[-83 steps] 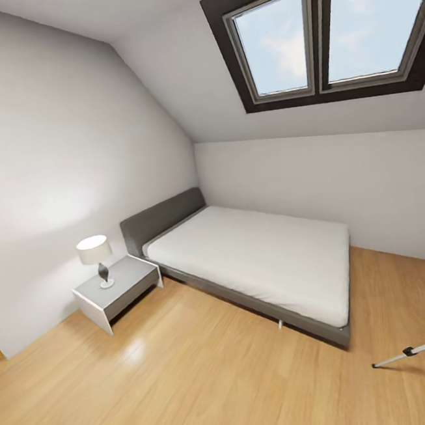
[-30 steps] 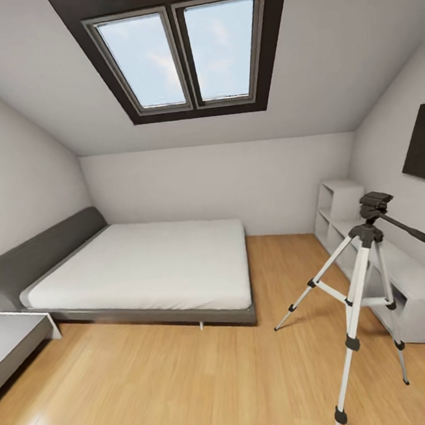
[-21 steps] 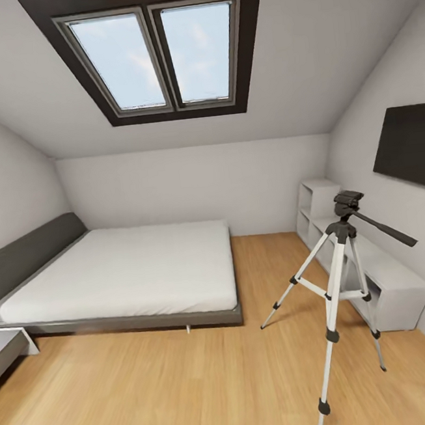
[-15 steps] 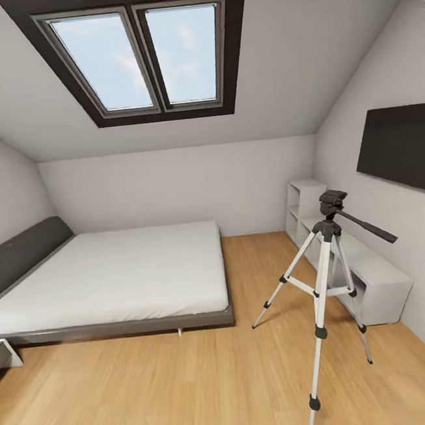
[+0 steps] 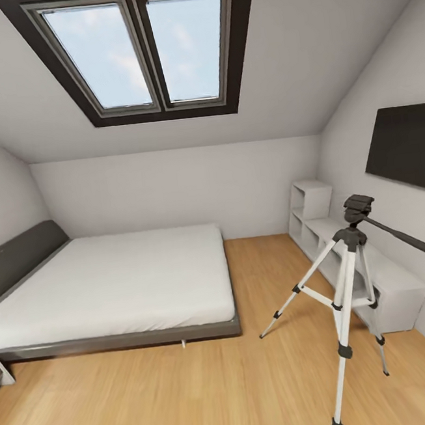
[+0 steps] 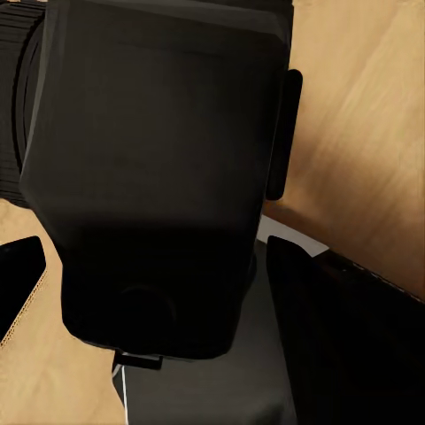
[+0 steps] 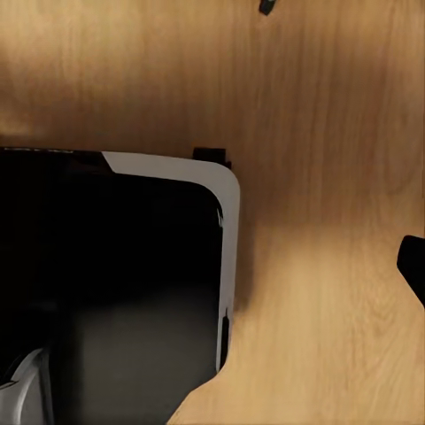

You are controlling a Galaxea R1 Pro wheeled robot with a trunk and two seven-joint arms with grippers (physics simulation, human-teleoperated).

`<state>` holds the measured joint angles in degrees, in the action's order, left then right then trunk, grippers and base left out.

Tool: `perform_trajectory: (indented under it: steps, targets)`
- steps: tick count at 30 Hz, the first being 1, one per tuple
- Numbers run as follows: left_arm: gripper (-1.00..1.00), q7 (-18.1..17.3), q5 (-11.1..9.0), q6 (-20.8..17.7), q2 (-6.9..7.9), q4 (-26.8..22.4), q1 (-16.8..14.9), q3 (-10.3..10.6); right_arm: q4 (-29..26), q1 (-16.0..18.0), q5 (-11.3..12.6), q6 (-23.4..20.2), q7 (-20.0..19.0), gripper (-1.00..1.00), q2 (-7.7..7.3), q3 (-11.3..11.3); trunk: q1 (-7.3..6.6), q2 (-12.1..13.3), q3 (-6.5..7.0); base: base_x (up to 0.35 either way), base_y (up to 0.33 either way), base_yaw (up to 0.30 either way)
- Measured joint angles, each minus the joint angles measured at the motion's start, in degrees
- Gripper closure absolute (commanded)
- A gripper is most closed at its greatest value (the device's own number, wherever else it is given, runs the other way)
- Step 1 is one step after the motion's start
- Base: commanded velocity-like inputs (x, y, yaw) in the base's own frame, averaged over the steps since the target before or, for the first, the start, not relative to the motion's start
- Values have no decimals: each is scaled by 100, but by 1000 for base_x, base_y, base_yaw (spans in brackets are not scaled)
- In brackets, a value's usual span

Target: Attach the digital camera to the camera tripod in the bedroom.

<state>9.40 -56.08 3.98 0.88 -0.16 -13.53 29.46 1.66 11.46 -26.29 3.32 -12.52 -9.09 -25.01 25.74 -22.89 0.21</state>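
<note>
The camera tripod (image 5: 346, 303) stands on the wood floor at the right of the head view, silver legs spread, its black head (image 5: 358, 207) bare, and the pan handle pointing right. The digital camera (image 6: 159, 159) is a boxy black body very close in the left wrist view, over the floor. My left gripper (image 6: 177, 310) is shut on it, with dark fingers (image 6: 354, 345) on both sides. In the right wrist view one dark fingertip (image 7: 413, 266) of my right gripper (image 7: 212, 270) sits at the picture's edge, with nothing between the fingers.
A grey-framed bed (image 5: 108, 282) with a white mattress takes the left of the bedroom. A low white shelf unit (image 5: 390, 285) runs along the right wall just behind the tripod, under a flat black wall screen (image 5: 405, 146). Open wood floor (image 5: 192, 391) lies in front.
The head view has swung right, from the nightstand and bed round to the tripod. In the last half second the tripod has grown a little larger in the picture. Nothing in the room has moved.
</note>
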Motion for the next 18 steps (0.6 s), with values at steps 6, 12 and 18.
perform_trajectory:
  steps: [6, 12, 18]
  targets:
    - [100, 0, 0, -7, 0, 0, 0, 0, -4, 0, -2, 16, 0, -100, 0, 2, 0, 0, 0, 286, 240, 0]
    - [100, 0, 0, -9, 0, 0, 0, 0, 0, 0, -1, 49, 6, -100, 6, 0, 0, 0, 0, 286, 240, 0]
    - [100, 1, 1, -10, -7, 0, -1, 0, 1, -1, 20, 22, 8, -100, 14, 0, 0, 0, 0, 286, 240, -101]
